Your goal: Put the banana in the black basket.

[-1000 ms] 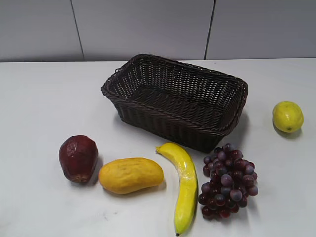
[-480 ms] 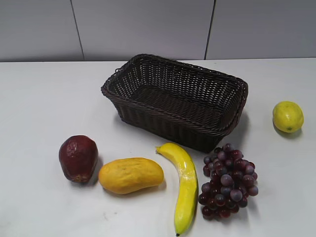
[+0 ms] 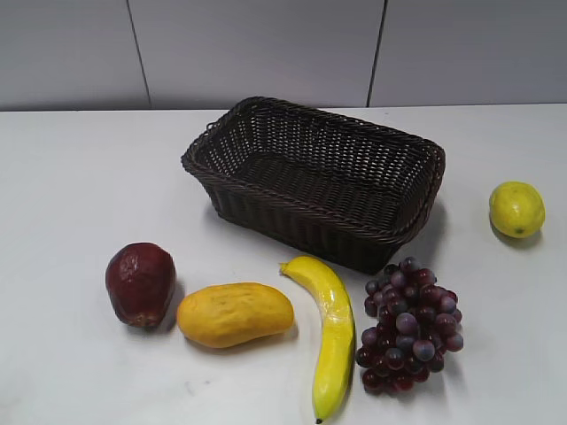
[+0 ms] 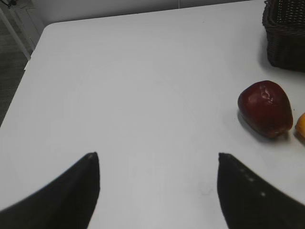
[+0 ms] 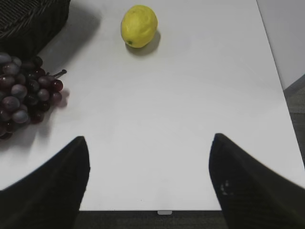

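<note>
The banana [image 3: 330, 335] lies on the white table at the front, lengthwise toward me, between the mango and the grapes. The black basket [image 3: 416, 209] stands behind it at the middle of the table and is empty; its corner shows in the left wrist view [image 4: 286, 33] and in the right wrist view [image 5: 28, 21]. My left gripper [image 4: 157, 157] is open and empty above bare table, left of the dark red fruit. My right gripper [image 5: 150, 138] is open and empty above the table's front right part. Neither gripper shows in the exterior view. The banana is out of both wrist views.
A yellow-orange mango [image 3: 235, 313] and a dark red fruit [image 3: 140, 283] [image 4: 265, 108] lie left of the banana. Purple grapes [image 3: 410, 324] [image 5: 26, 93] touch its right side. A lemon [image 3: 516, 209] [image 5: 138, 26] lies far right. The table's edge [image 5: 164, 210] is below the right gripper.
</note>
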`<state>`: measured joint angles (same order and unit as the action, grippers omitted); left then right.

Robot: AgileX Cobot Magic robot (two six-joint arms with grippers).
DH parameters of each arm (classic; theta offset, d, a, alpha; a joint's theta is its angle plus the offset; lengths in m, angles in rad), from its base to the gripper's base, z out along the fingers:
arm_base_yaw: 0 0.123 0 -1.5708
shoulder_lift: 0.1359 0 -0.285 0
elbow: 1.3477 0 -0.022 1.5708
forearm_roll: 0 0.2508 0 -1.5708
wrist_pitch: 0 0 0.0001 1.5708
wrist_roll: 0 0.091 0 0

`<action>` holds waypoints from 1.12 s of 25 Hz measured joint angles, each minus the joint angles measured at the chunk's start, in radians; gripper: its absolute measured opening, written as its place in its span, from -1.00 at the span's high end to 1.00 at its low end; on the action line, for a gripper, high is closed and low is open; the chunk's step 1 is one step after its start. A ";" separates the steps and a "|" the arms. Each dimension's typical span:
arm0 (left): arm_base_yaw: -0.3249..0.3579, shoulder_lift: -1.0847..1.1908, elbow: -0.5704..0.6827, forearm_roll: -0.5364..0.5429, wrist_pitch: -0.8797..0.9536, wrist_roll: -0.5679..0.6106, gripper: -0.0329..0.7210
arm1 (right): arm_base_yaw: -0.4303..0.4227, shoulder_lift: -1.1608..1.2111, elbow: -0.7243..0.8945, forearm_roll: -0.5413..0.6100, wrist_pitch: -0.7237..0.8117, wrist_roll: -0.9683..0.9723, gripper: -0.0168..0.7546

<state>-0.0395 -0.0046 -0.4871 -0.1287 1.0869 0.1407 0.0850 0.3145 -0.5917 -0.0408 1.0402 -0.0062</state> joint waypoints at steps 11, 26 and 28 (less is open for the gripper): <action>0.000 0.000 0.000 0.000 0.000 0.000 -0.60 | 0.014 0.275 -0.069 0.195 -0.071 -0.088 -0.58; 0.000 0.000 0.000 0.000 0.000 0.000 -0.60 | 0.342 0.704 -0.254 0.302 -0.102 -0.095 -0.58; 0.000 0.000 0.000 0.000 0.000 0.000 -0.60 | 0.392 0.785 -0.261 0.361 -0.110 -0.095 -0.58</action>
<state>-0.0395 -0.0046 -0.4871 -0.1287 1.0869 0.1407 0.4766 1.0992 -0.8528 0.3201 0.9305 -0.1011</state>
